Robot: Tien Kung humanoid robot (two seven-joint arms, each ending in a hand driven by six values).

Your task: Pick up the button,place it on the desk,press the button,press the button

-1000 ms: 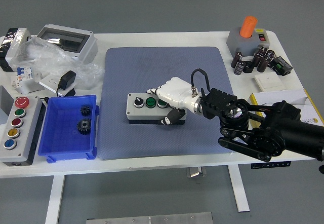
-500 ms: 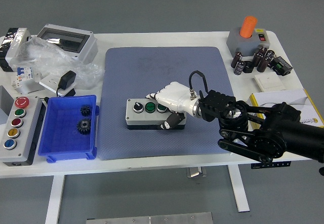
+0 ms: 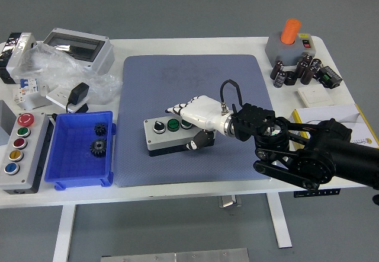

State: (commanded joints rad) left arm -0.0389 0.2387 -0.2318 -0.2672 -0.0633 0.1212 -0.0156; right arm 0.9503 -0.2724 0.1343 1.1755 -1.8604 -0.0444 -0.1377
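Note:
A grey button box (image 3: 161,137) with a black base lies on the blue mat (image 3: 189,78), left of the mat's centre. Its top shows a black-and-white selector knob (image 3: 157,125) and a green button (image 3: 173,124). My right hand (image 3: 193,127), white with a black forearm, reaches in from the right and is shut on the box's right end. Its fingers (image 3: 180,110) lie over the top and back, and the thumb (image 3: 198,141) presses the front side. The hand hides the box's right part. The left arm is out of view.
A blue bin (image 3: 59,167) holding two black gears stands left of the mat. A panel of coloured buttons (image 3: 18,149) sits at the far left. Behind it are a plastic bag (image 3: 53,66) and a grey enclosure (image 3: 77,45). At the right are an orange-topped switch (image 3: 290,37), capacitors (image 3: 296,72) and a yellow book (image 3: 358,122).
My right hand has moved slightly left with the button box in it, and the box now sits a little further left and closer to me on the mat.

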